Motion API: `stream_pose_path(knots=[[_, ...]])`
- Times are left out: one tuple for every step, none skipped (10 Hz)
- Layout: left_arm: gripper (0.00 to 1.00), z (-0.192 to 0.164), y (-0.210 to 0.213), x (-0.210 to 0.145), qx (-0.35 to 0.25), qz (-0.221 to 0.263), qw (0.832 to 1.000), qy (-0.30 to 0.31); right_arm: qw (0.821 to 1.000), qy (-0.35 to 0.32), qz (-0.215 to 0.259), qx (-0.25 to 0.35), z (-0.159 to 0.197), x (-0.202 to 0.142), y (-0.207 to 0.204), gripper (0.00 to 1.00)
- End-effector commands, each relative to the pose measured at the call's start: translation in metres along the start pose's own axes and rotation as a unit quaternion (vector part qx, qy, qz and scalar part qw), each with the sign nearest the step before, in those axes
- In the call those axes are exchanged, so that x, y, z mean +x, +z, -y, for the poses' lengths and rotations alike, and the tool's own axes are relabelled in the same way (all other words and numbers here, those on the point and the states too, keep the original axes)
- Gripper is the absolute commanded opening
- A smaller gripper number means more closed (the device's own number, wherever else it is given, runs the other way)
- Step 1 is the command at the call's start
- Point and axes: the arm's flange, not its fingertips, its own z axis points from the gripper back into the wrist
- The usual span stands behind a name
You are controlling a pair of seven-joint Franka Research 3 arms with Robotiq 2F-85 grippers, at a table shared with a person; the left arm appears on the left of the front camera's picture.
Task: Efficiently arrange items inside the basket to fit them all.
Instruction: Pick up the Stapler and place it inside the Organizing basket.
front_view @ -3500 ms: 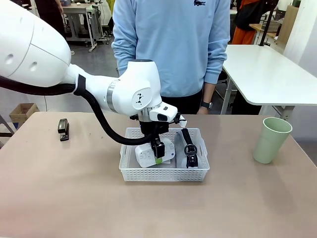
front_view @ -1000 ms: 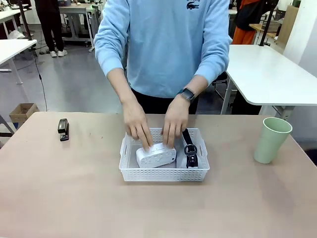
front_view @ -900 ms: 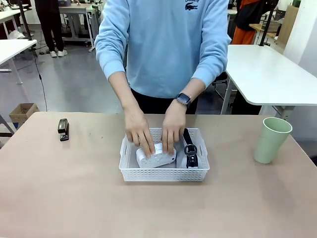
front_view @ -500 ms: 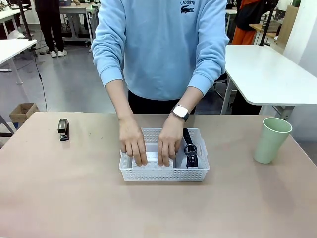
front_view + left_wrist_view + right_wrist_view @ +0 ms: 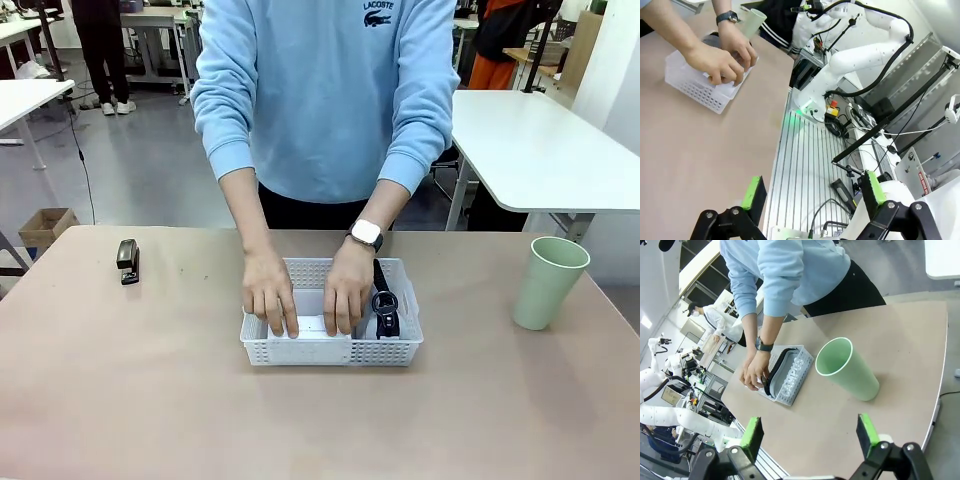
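Mid-frame in the front view, the person has one hand (image 5: 268,297) and the other hand (image 5: 347,295) on the white rounded rectangular box (image 5: 318,325). They are pressing it flat in the left part of the white perforated plastic basket (image 5: 300,352), I'd guess to save room beside the grey soft pouch with black zipper edge (image 5: 383,300) standing along the right wall. The small black stapler (image 5: 127,260) at far left and the upright pale green cup (image 5: 548,282) at right wait outside on the table, while the left gripper (image 5: 813,191) and right gripper (image 5: 809,432) hang clear, jaws wide and empty, leaving the person space.
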Motion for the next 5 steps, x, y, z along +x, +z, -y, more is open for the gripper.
stream_pose_path(knots=[[1.0,0.0009,-0.0018,0.0004,0.003,0.006,1.0,0.001,1.0,0.013,0.012,0.007,-0.0002,0.002,0.0005,1.0],[1.0,0.0009,-0.0018,0.0004,0.003,0.006,1.0,0.001,1.0,0.013,0.012,0.007,-0.0002,0.002,0.0005,1.0],[1.0,0.0009,-0.0018,0.0004,0.003,0.006,1.0,0.001,1.0,0.013,0.012,0.007,-0.0002,0.002,0.0005,1.0],[1.0,0.0009,-0.0018,0.0004,0.003,0.006,1.0,0.001,1.0,0.013,0.012,0.007,-0.0002,0.002,0.0005,1.0],[1.0,0.0009,-0.0018,0.0004,0.003,0.006,1.0,0.001,1.0,0.013,0.012,0.007,-0.0002,0.002,0.0005,1.0]])
